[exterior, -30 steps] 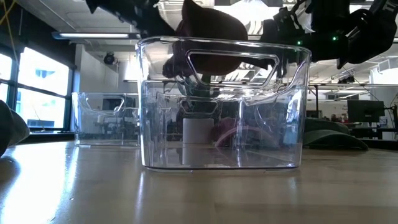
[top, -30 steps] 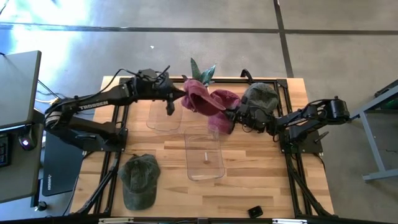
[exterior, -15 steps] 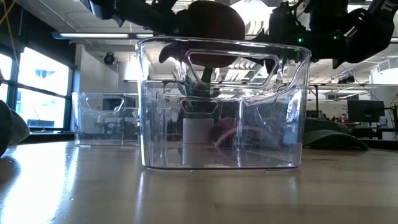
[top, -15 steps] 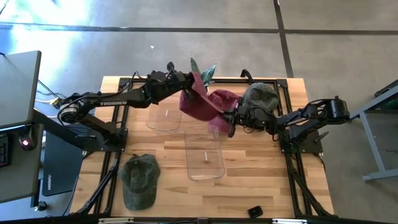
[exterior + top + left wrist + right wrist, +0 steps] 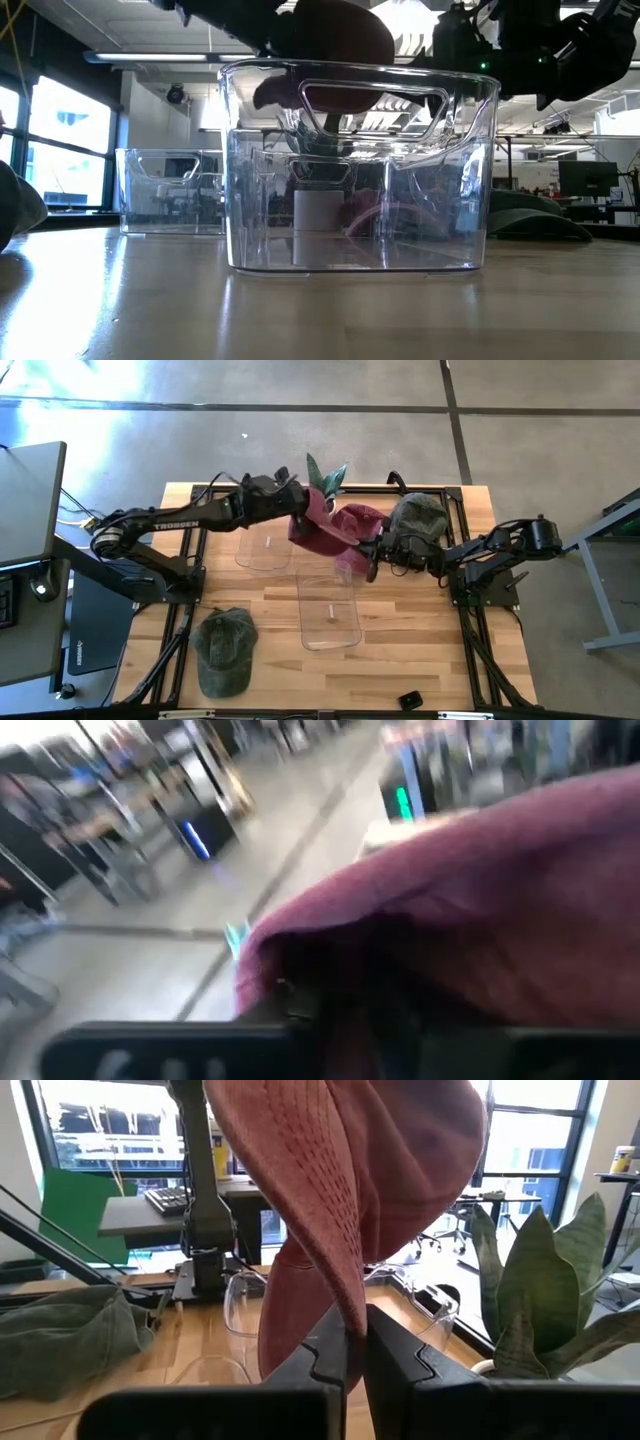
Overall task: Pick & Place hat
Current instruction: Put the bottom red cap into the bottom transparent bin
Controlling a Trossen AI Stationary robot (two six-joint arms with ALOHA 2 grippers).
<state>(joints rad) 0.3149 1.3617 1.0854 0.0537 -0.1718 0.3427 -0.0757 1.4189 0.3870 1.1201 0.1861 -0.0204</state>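
You've got maroon hat point(image 5: 325, 528) up in air, above near clear bin point(image 5: 329, 610). R gripper point(image 5: 355, 1342) clamped on hat fabric. L gripper point(image 5: 300, 500) at hat's other edge, can't tell grip. Green hat point(image 5: 224, 650) on tabletop point(image 5: 400, 650).

The robot has 2 dark, matte, tubular arms. The left arm point(image 5: 170, 522) carries white TROSSEN lettering along its link. The right arm point(image 5: 495, 546) has exposed black cabling at its joints. Each wrist ends in 2 flat black fingers point(image 5: 390, 1365).
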